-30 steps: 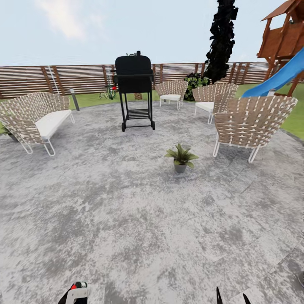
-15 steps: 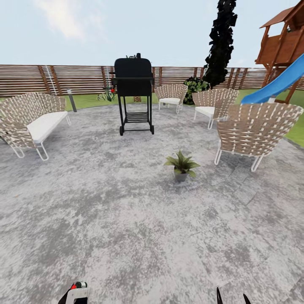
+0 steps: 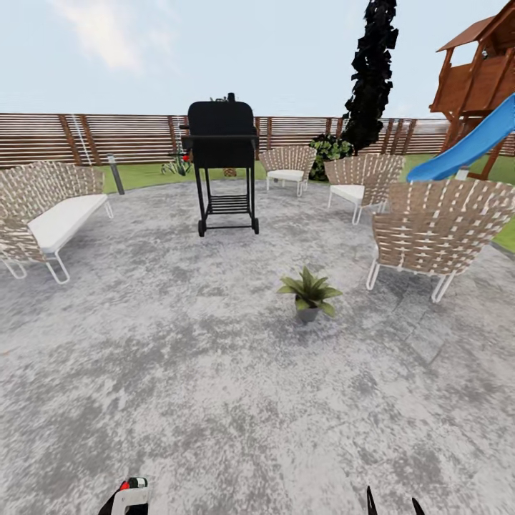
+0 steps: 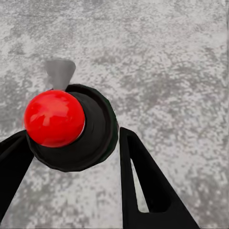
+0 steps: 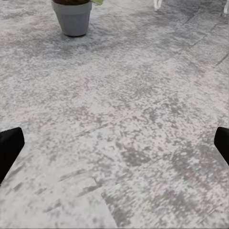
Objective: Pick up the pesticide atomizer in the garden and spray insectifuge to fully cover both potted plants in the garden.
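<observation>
While your left gripper (image 4: 71,143) carries the pesticide atomizer (image 4: 76,126), its black fingers (image 4: 148,186) sit on either side of the dark round body, closed on it. You see the bottle end-on in the left wrist view, with a glossy red knob (image 4: 54,118) at its near end and a pale grey nozzle part (image 4: 58,74) beyond it. In the head view the same bottle peeks up at the lower edge, left of centre, as a pale head with a red spot (image 3: 131,493).

One potted plant (image 3: 309,292) stands ahead of you on the patio (image 3: 179,357), a low rosette of green leaves in a little grey pot, well apart from both arms. Your right wrist view catches its grey pot (image 5: 73,19) upright on the stone. Your right gripper (image 5: 114,145) hangs above bare paving with its fingers (image 5: 9,145) spread wide and nothing between them; in the head view its two dark tips (image 3: 392,502) show at the lower edge.

Beyond the plant, a black grill (image 3: 221,154) on a wheeled stand sits toward the patio's far side. A woven sofa with a white cushion (image 3: 43,214) is off to your left, a woven armchair (image 3: 443,232) is just right of the plant, and two more chairs (image 3: 289,166) stand farther back. Behind them runs the brown slatted fence (image 3: 107,136), with a dark tall tree (image 3: 372,71) and a wooden play tower with a blue slide (image 3: 472,139) at the right.
</observation>
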